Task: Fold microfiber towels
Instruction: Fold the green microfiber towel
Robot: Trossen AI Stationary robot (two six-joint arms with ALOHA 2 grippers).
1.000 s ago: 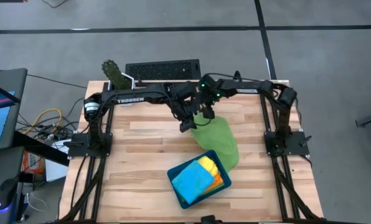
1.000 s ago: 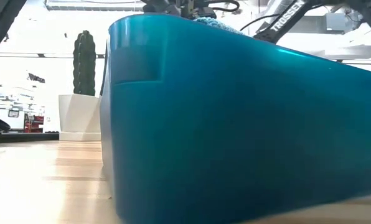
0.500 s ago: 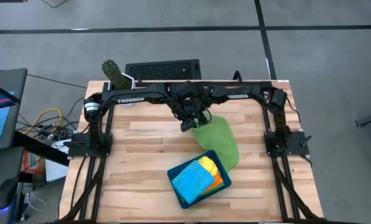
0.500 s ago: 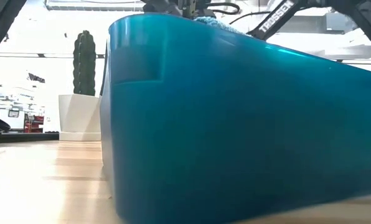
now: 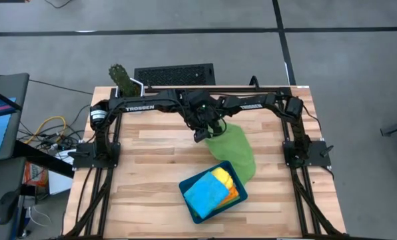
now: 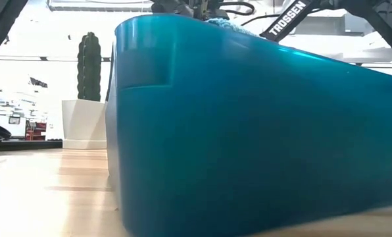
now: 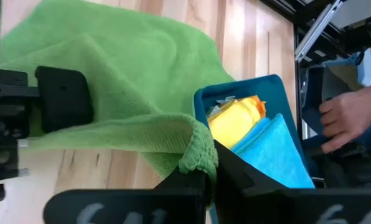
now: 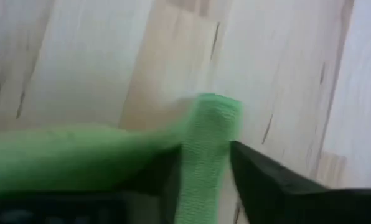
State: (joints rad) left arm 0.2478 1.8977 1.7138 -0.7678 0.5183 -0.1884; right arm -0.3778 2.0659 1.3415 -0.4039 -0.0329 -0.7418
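Right end effector (image 8: 204, 168) has closed in around green towel (image 5: 233, 148) edge.

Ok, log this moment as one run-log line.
left claw: shut on soft green microfiber towel | right claw: around same towel's edge | rigid teal rectangular tray: blue, yellow towels inside

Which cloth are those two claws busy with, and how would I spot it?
Start at the teal tray near the wooden table's front edge. Behind it a green towel spreads over the wood, its far corner lifted where the left claw and right claw meet. Unlike the blue towel and yellow towel, it lies outside the tray.
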